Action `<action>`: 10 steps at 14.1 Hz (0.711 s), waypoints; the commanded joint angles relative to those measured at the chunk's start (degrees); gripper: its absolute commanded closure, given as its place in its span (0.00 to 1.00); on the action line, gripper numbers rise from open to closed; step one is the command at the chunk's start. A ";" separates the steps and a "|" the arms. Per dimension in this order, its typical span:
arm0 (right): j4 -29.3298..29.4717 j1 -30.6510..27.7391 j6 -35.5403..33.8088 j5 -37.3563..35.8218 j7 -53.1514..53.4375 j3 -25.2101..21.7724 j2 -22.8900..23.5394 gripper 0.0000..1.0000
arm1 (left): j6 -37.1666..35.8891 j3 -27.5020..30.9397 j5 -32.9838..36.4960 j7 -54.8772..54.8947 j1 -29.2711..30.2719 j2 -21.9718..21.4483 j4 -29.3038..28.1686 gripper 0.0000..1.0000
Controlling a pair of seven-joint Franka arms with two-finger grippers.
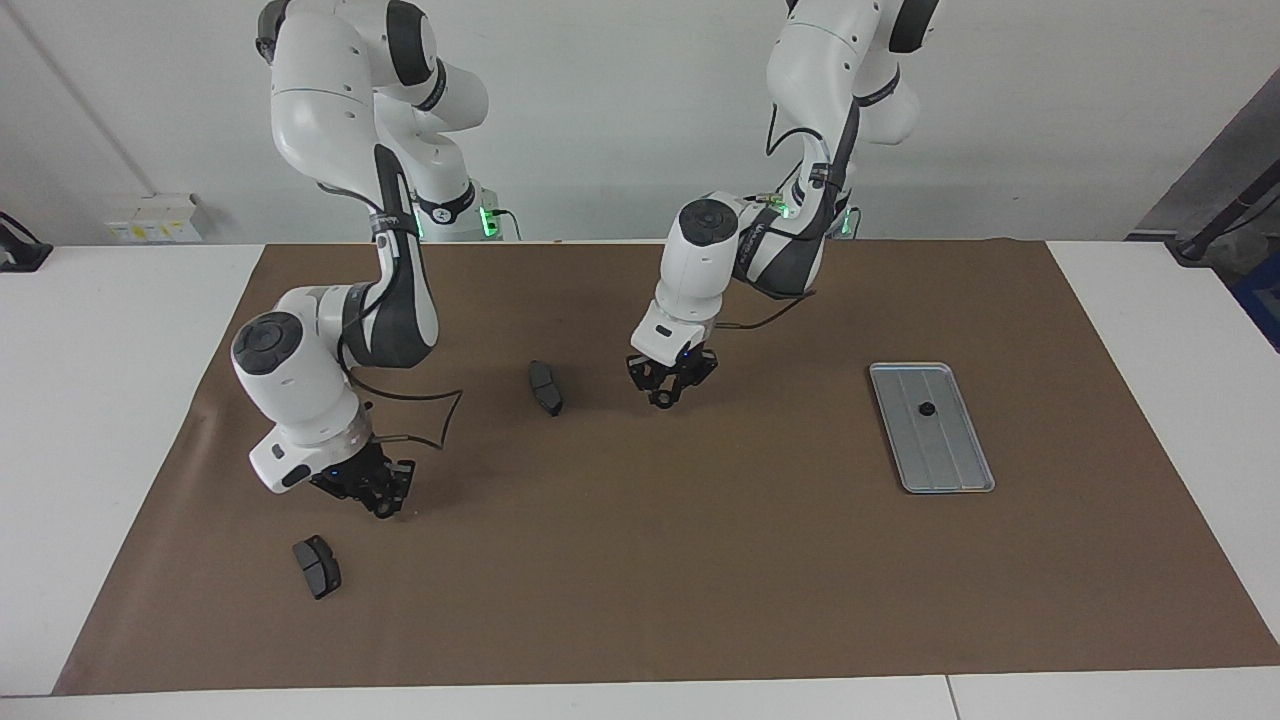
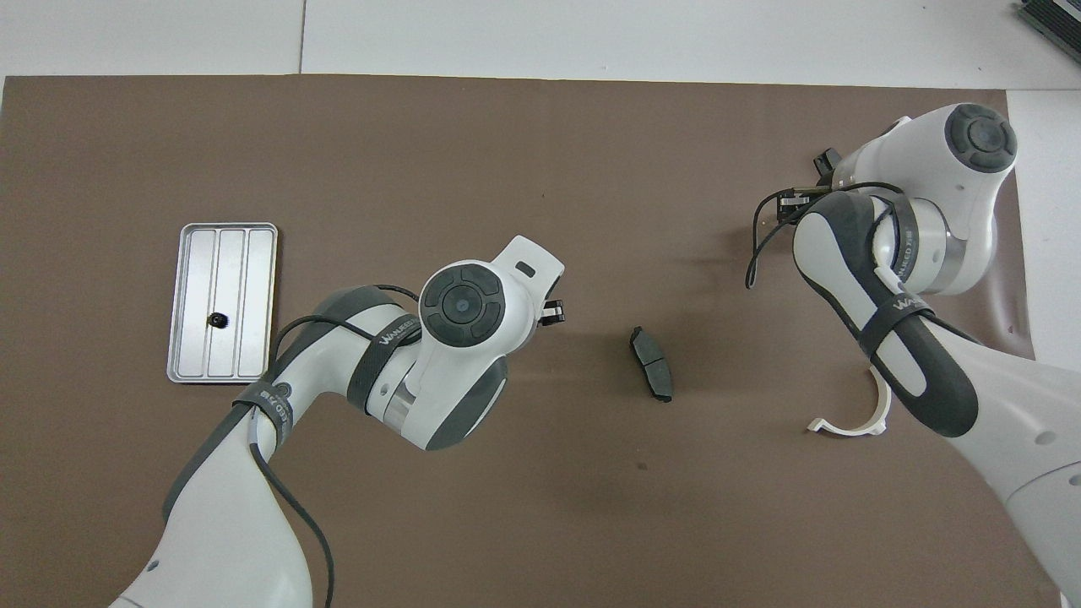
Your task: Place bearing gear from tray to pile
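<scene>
The silver tray (image 1: 945,465) (image 2: 245,253) lies toward the left arm's end of the brown mat. The bearing gear (image 1: 927,408) (image 2: 218,319), a small black round part, rests on it. The pile is scattered: one dark pad (image 1: 545,387) (image 2: 651,375) mid-mat, another pad (image 1: 317,566) farther from the robots, and a white curved bracket (image 2: 853,422) that the right arm partly covers. My left gripper (image 1: 664,398) (image 2: 553,312) hangs part-open over the mat beside the middle pad. My right gripper (image 1: 384,508) is part-open and empty, low over the mat by the farther pad.
The brown mat (image 1: 700,580) covers most of the white table. A loose cable (image 1: 440,420) loops from the right wrist. Bare mat stretches between the tray and the middle pad.
</scene>
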 commanded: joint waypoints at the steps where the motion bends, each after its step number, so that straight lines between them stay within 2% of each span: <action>1: -1.25 -1.04 -0.55 1.28 -2.32 0.91 -0.97 1.00 | 1.18 1.02 0.33 -0.20 -1.00 0.32 0.28 0.00; 5: -3.35 -0.69 -5.92 0.32 -2.40 0.82 -3.95 1.00 | -1.71 1.81 0.33 0.23 0.75 -1.25 0.01 0.00; 7: -7.12 -0.68 -4.79 0.31 -2.58 0.82 -5.36 1.00 | -6.19 2.52 0.42 3.64 6.44 -4.06 -0.07 0.00; 10: -8.71 -0.68 -4.78 -0.47 -2.58 0.74 -5.98 1.00 | -11.38 2.61 0.42 12.77 14.79 -6.79 0.01 0.00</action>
